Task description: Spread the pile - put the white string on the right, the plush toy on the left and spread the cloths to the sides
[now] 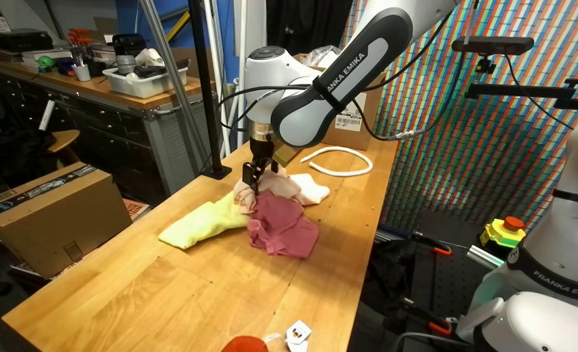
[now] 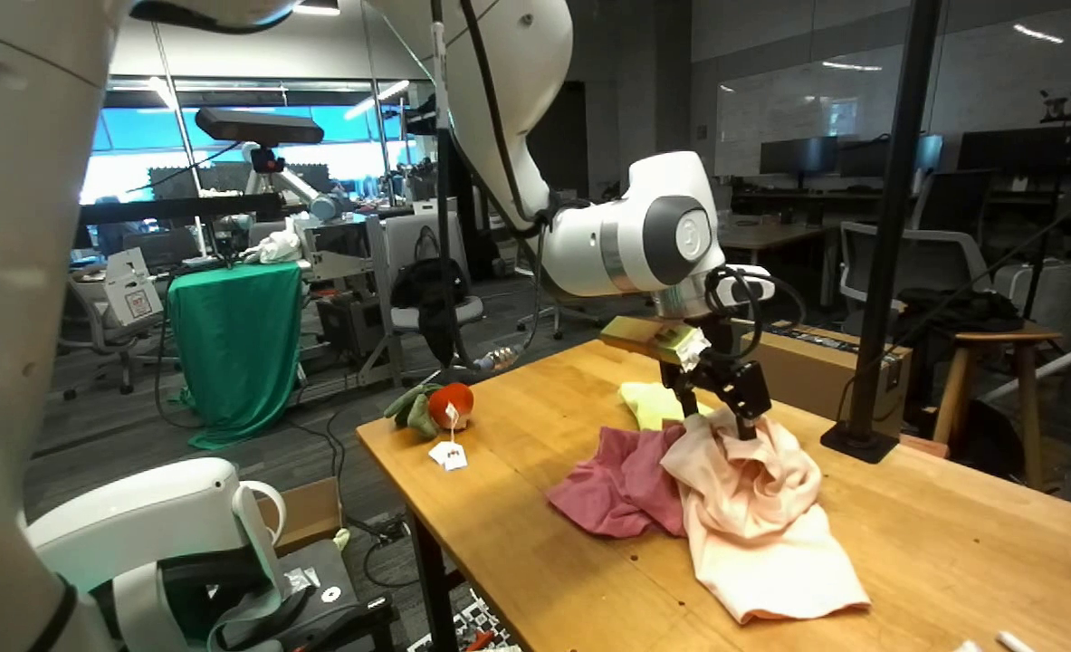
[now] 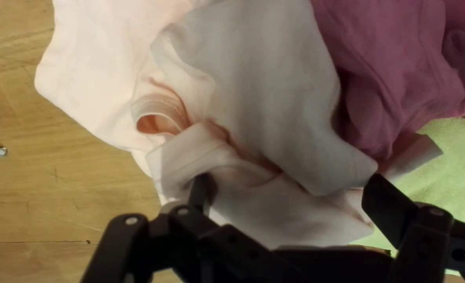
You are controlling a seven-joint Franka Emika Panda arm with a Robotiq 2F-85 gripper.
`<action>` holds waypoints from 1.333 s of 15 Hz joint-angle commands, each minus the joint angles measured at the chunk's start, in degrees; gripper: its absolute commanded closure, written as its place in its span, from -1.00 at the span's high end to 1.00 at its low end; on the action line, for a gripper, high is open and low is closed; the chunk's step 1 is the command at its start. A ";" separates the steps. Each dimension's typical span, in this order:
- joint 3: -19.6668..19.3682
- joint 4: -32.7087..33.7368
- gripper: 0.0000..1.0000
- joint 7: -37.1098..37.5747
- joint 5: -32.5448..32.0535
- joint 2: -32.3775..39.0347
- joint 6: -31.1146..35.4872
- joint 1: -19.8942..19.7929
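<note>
In both exterior views my gripper points down at the cream cloth. Its fingers stand wide apart in the wrist view, with crumpled folds of the cream cloth between and under them; I see no grip on it. The pink cloth lies against the cream one, and the yellow-green cloth reaches out from beneath them. Curved on the tabletop apart from the cloths is the white string, whose end also shows in the wrist view. The plush toy sits at the opposite end, near a corner.
A black post rises from the table's long edge near the cloths. Behind the white string stands a cardboard box. A gold-green block is fixed beside the gripper. White tags lie by the plush toy.
</note>
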 commanded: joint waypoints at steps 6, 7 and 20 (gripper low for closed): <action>-1.49 3.94 1.00 -1.09 0.65 3.38 0.70 0.98; -1.68 4.16 1.00 -0.80 0.47 3.63 0.77 1.13; -4.10 4.16 -0.78 1.64 -0.15 3.77 3.14 2.38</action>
